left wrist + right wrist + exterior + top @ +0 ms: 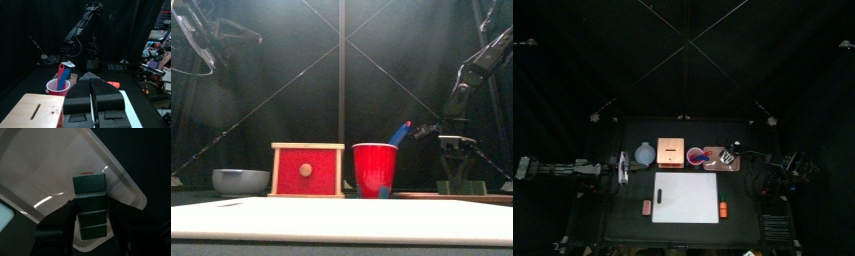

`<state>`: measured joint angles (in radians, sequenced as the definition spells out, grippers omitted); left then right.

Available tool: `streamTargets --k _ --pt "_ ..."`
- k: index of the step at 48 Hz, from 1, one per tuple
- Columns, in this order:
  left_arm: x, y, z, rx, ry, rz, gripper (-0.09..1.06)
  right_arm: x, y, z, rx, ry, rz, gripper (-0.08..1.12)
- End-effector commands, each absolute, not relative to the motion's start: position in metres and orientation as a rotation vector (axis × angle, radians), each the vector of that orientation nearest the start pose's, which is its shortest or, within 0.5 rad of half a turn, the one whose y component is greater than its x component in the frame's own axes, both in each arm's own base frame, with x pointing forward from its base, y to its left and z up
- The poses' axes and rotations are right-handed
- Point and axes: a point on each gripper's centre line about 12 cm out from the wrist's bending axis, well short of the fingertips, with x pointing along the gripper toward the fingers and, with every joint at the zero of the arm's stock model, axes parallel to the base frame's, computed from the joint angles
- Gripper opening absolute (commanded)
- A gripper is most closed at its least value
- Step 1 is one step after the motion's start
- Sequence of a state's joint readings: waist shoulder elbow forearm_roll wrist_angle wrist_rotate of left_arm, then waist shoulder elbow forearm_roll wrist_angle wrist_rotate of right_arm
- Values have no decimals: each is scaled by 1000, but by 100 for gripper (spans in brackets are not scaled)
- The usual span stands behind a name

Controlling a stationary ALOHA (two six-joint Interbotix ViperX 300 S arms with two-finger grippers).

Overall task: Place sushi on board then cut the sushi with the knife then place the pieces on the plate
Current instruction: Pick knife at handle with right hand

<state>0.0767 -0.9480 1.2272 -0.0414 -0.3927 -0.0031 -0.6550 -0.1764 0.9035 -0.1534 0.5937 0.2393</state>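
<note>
The right claw is down over the pink tray at the counter's far right, grasping the sushi, its jaws pressed to both sides of the dark green roll lying on the tray. The left claw hangs at the left, clenched on nothing. The white board lies near the front, with the box and red cup behind it.

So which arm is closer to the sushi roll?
Right. The right gripper is over the sushi roll on the pink tray; the left gripper is at the table's left side.
</note>
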Motion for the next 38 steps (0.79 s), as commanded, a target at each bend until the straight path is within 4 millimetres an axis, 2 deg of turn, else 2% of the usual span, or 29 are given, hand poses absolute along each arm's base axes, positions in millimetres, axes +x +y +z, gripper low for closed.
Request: streamTargets --k 1,7,14,18,25,32,38 --pt "199 18 294 -39 -151 93 6 204 -169 140 455 1186 -711 53" --pt "199 18 294 -39 -152 93 6 201 -162 166 442 1140 -715 56" --pt "199 18 294 -38 -152 93 6 186 -146 206 492 1077 -738 63" --pt "199 18 294 -38 -151 95 6 178 -128 228 539 1025 -726 63" --pt "198 18 292 -36 -147 95 6 174 -91 254 668 921 -639 63" --pt "198 19 290 -30 -141 100 6 183 -66 265 775 845 -553 63" --pt "198 20 288 -30 -138 107 6 206 -51 265 817 794 -479 63"
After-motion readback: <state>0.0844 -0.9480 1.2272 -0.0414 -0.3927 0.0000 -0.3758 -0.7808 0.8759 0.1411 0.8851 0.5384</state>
